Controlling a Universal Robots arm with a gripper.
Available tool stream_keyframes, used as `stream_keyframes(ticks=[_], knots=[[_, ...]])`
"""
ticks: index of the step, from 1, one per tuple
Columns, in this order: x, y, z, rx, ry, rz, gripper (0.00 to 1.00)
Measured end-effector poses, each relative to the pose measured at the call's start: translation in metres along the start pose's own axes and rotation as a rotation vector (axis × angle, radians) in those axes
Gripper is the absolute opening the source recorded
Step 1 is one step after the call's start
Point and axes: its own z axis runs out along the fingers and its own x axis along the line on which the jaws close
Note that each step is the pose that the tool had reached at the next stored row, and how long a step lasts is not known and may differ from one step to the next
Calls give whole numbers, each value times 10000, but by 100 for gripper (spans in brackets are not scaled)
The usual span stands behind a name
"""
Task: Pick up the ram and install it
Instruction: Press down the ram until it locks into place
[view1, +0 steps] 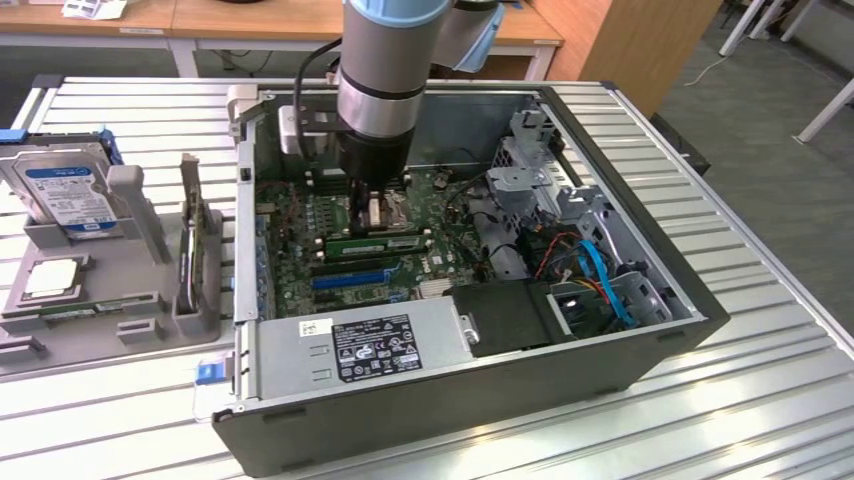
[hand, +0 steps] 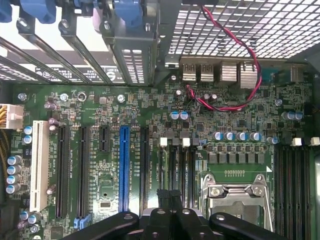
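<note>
The arm is lowered into the open computer case (view1: 641, 300), its gripper (hand: 169, 220) hanging over the green motherboard (hand: 150, 145) beside the metal processor socket (hand: 237, 195). Whether the black fingers are apart or together cannot be told. A thin green ram stick (view1: 380, 241) is seen standing in a memory slot on the board just below the arm, its long axis running across the exterior view.

Open computer case (view1: 641, 330), hard drive (view1: 64, 195) and processor chip (view1: 51, 277) on grey holder (view1: 40, 350).
</note>
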Motion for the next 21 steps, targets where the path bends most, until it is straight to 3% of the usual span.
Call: stream_keyframes(ticks=[21], knots=[[19, 9, -1, 0, 0, 0, 10]])
